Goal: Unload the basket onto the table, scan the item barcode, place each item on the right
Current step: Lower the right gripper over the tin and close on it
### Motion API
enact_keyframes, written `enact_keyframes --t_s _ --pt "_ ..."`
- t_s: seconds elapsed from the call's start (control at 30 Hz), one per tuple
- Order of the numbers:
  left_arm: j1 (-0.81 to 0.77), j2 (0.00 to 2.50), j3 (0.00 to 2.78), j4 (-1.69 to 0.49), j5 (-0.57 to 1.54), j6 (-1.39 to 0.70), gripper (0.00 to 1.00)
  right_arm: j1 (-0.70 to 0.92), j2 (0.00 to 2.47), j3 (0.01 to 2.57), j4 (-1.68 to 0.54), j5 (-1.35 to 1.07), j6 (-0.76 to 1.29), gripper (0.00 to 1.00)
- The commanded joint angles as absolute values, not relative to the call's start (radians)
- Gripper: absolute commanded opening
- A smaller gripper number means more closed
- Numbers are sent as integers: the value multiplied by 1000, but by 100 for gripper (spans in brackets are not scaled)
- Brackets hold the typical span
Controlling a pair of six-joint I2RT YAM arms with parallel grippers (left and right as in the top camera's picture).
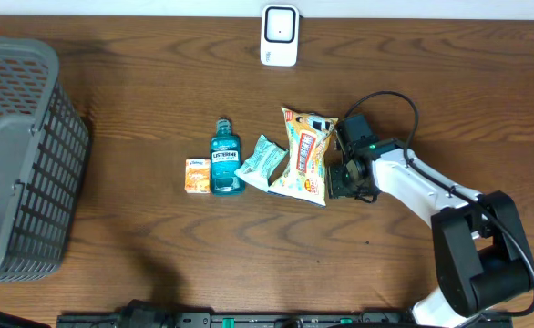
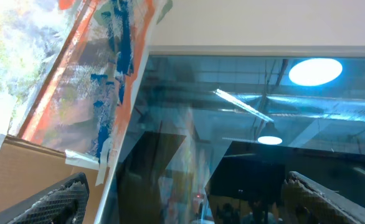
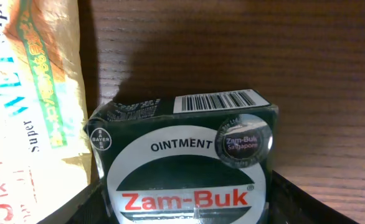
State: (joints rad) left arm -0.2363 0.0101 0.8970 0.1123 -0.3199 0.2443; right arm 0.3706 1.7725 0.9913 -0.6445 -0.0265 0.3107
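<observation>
In the right wrist view a dark green Zam-Buk ointment box (image 3: 182, 162) lies on the wood table, with its barcode (image 3: 217, 101) on the far top edge. My right gripper (image 3: 182, 214) has a finger against each side of the box and is shut on it. From overhead the right gripper (image 1: 346, 178) covers the box, just right of the snack bag (image 1: 305, 153). A white scanner (image 1: 279, 35) stands at the table's far edge. My left gripper (image 2: 192, 208) points up at a window and ceiling lights, its fingers (image 2: 58, 202) wide apart and empty.
A grey basket (image 1: 21, 155) fills the left side. A Listerine bottle (image 1: 225, 157), a small orange box (image 1: 196, 175) and a teal tissue pack (image 1: 261, 161) lie in a row left of the snack bag (image 3: 33, 112), which touches the ointment box.
</observation>
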Motion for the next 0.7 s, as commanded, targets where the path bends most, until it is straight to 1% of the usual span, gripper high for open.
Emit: enact_keyframes --t_s 0.0,0.03,0.13,0.23,0.3,0.33,0.37,0.4,0.43,0.5,0.67 --pt "-231 3 899 118 -327 262 98 370 1795 1008 -650 -36 321 67" --pt "-231 3 899 118 -327 262 98 370 1795 1008 -651 -36 321 71" --pt "-231 3 899 118 -327 262 98 370 1794 1008 -652 -36 321 77" --pt "-231 3 899 118 -327 262 98 370 1794 1008 -651 -36 321 77" --pt "-231 3 899 118 -327 262 98 370 1794 1008 -651 -28 320 72" --pt "-231 3 899 118 -327 262 98 370 1794 1008 -652 -9 317 66" --pt "-231 3 899 118 -326 262 98 371 1794 1008 -656 4 317 58" --pt "-231 3 899 118 -327 262 98 372 1794 1008 -661 10 316 55" --pt "-231 3 899 118 -326 262 98 374 1794 1008 -671 14 311 46" --pt "-231 3 899 118 -327 262 98 375 1794 1008 -686 16 284 42" --pt "-231 3 899 118 -327 262 98 375 1794 1013 -759 16 115 39"
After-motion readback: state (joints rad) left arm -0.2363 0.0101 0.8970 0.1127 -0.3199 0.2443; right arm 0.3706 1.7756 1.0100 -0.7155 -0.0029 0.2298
